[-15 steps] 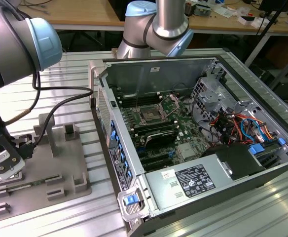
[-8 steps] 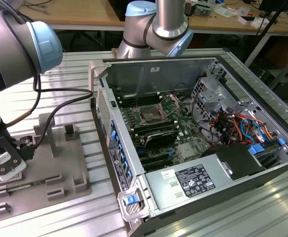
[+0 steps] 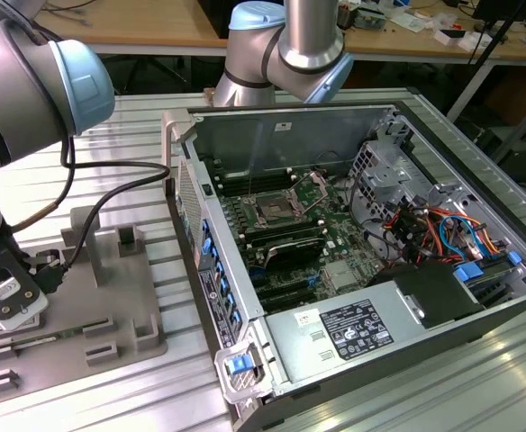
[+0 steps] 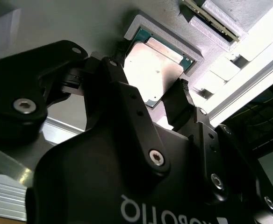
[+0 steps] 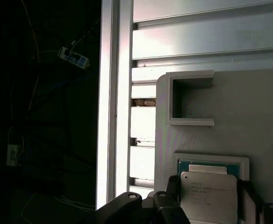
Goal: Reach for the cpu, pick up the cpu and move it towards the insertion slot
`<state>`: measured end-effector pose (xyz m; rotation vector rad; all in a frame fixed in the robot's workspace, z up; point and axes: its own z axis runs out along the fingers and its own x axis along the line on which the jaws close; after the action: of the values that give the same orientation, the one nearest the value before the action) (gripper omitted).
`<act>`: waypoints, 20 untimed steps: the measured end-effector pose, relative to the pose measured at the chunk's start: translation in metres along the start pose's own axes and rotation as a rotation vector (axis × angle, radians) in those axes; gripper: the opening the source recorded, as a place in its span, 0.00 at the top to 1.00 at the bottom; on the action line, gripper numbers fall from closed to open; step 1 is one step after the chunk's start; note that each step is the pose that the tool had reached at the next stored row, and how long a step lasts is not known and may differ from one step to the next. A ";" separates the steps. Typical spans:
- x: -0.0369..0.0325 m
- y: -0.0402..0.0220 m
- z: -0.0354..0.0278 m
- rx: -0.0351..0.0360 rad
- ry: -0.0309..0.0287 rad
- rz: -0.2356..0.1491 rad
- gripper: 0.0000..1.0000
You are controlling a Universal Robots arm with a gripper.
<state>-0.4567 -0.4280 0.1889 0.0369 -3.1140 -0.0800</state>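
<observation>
End effector: spread to about the cpu's width, a finger on each side. I judge it not clamped.
Cpu: lying flat in its grey tray recess on the tabletop.
Risk: an off-centre squeeze could tilt it against the recess rim.
Room: the rim is open at the sides where the fingers go. The insertion slot is well apart, past the case wall.

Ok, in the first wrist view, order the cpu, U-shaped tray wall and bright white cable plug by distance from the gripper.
1. cpu, in its tray recess, at the gripper.
2. U-shaped wall, further along the tray.
3. bright white plug, beyond the table rail.
</observation>
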 end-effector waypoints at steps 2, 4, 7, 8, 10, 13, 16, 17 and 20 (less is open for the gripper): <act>0.0000 0.0000 0.0000 0.0000 0.0000 0.000 0.41; 0.0000 0.0000 0.0000 0.0000 0.0000 0.000 0.45; -0.0001 0.0000 0.0000 0.0000 0.0000 0.000 0.45; -0.0001 0.0000 0.0000 0.0000 0.0000 0.000 0.45; -0.0001 0.0000 0.0000 0.0000 0.0000 0.000 0.45; -0.0002 0.0000 -0.0006 0.0000 0.0000 0.000 0.45; 0.0000 0.0003 -0.0052 0.0000 -0.0001 0.000 0.45; 0.0000 0.0003 -0.0055 -0.0001 -0.0001 0.000 0.45; 0.0000 0.0003 -0.0064 0.0000 -0.0001 0.000 0.45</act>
<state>-0.4565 -0.4280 0.1953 0.0370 -3.1141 -0.0800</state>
